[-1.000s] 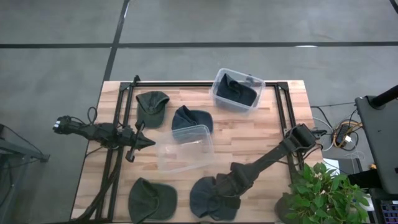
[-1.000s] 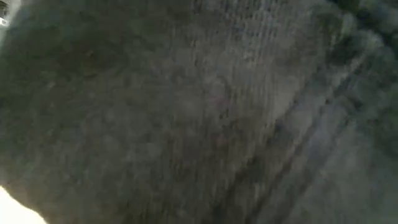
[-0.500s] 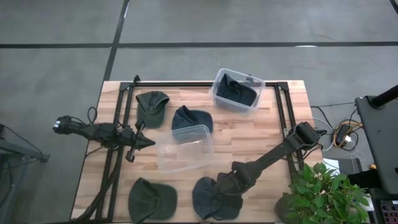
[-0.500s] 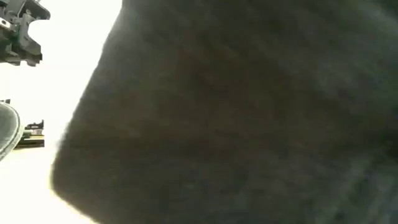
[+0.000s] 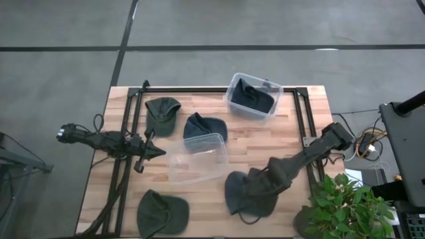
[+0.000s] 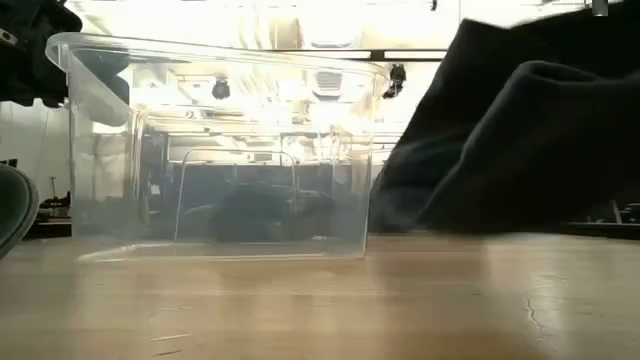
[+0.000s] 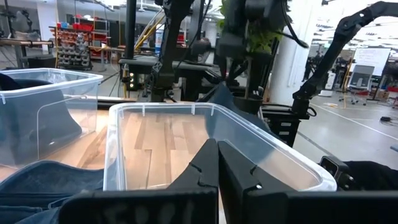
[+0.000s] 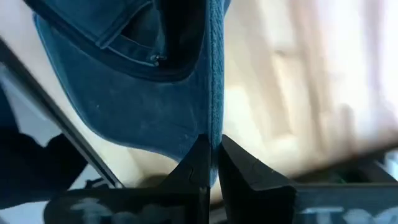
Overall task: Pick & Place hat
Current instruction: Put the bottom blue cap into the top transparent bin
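The right gripper (image 8: 211, 163) pinches only the hat (image 5: 247, 194) by its thin edge; hanging below the jaws, it could slip before reaching the empty bin (image 5: 197, 157). The left gripper (image 7: 217, 163) waits closed.

Right arm reaches in from the surface's right edge, stretched low toward the front edge, its tool (image 5: 260, 188) near the front middle with both fingers (image 8: 198, 163) pinched tight on dark cloth. Left arm lies along the left edge, its tool (image 5: 154, 152) pointing toward the centre, fingers (image 7: 208, 168) pressed together with nothing between them.
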